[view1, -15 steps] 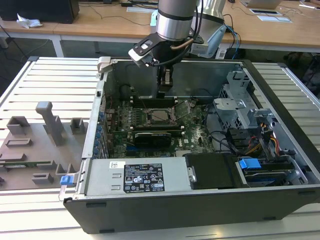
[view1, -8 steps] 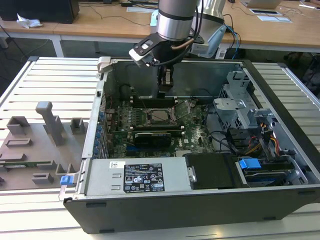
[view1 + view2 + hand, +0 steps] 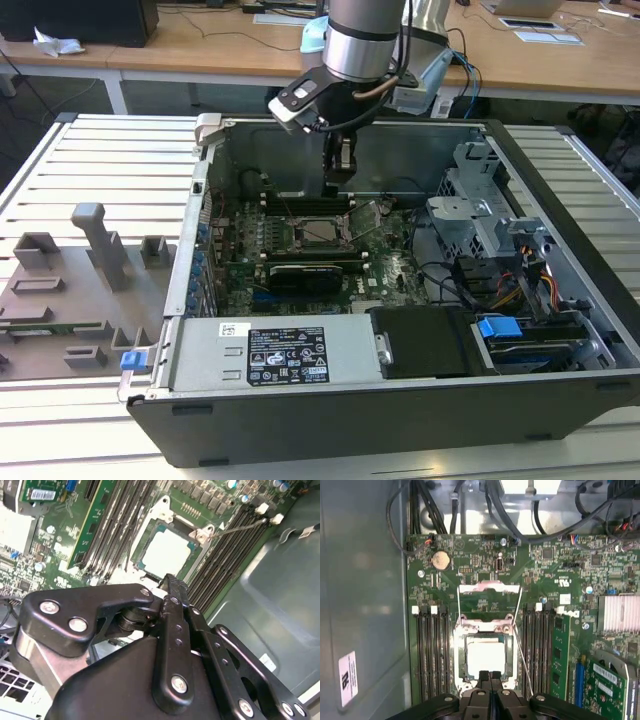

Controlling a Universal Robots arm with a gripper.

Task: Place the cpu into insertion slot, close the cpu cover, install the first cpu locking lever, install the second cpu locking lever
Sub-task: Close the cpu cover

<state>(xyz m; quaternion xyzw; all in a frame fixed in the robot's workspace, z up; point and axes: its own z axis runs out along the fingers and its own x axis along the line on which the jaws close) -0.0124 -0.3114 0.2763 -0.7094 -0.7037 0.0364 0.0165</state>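
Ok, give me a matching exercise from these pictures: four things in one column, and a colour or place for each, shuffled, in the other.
Things:
1. cpu
2. pincer
3. memory slots
4. coin battery

Descriptions:
A. long and black, on both sides of the insertion slot
B. round and silver, on the green board
C. pale square, sitting in the insertion slot
D. black, hanging close over the cpu

Pairs: 1-C, 2-D, 3-A, 4-B

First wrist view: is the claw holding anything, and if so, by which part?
Nothing is held. The claw is shut, its fingertips together with nothing between them, close by the cpu lying in the insertion slot.
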